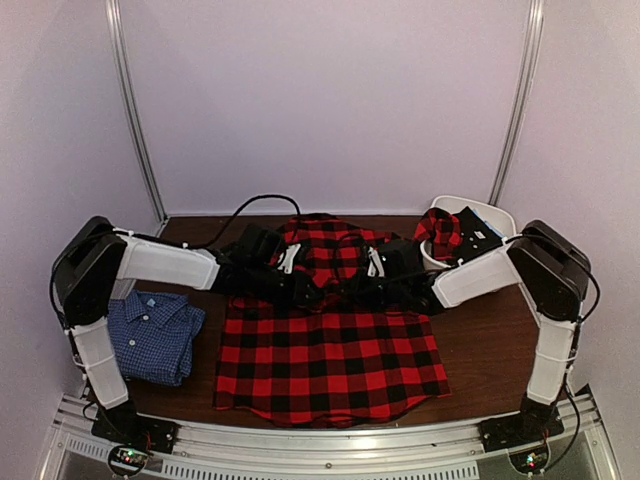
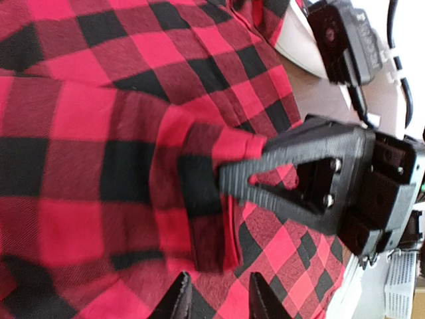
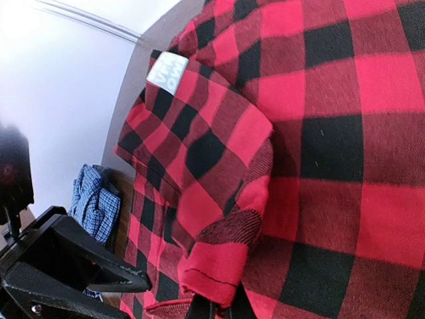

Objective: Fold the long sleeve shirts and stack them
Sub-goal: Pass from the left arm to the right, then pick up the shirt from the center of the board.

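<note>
The red-and-black plaid shirt [image 1: 330,360] lies spread across the middle of the table, its lower half flat and its upper part bunched under both grippers. My right gripper [image 3: 212,311] is shut on a red sleeve cuff [image 3: 222,282] that is folded over the shirt body. One of its black fingers [image 2: 285,173] shows in the left wrist view, pressed on that cuff. My left gripper [image 2: 221,299] hovers just beside it, open, with only flat plaid cloth below the tips. The blue check shirt [image 1: 150,335] lies folded at the left.
A white basket [image 1: 495,218] stands at the back right with a sleeve of the red plaid shirt lying over its rim. A black cable [image 1: 262,200] loops over the back of the table. A white neck label [image 3: 166,72] shows on the plaid shirt.
</note>
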